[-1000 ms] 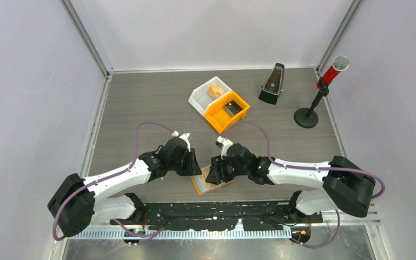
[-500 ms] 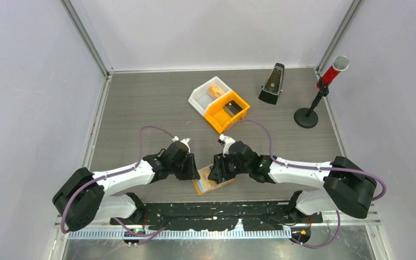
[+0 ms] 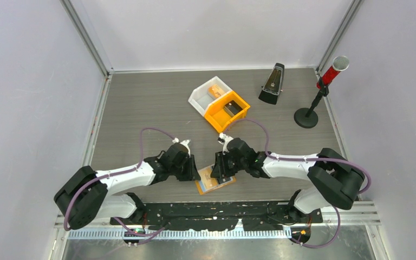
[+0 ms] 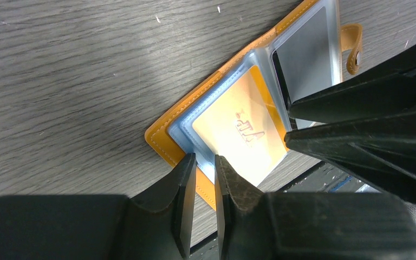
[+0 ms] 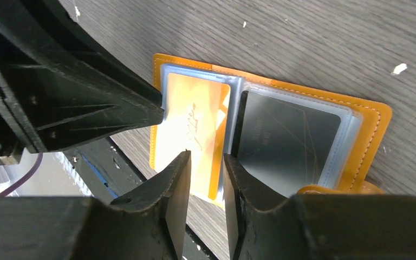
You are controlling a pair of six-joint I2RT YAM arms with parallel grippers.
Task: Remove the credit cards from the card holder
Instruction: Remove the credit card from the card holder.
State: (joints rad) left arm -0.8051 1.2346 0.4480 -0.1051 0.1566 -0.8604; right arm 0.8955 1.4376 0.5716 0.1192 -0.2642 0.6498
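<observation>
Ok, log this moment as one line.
card holder: open flat on table | gold card, dark card: both sleeved | left gripper: at holder's edge, grip unclear | right gripper: slightly open over gold card

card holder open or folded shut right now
Open, spread flat on the table: the card holder shows both sleeve pages side by side, a gold card in one, a dark card in the other.
</observation>
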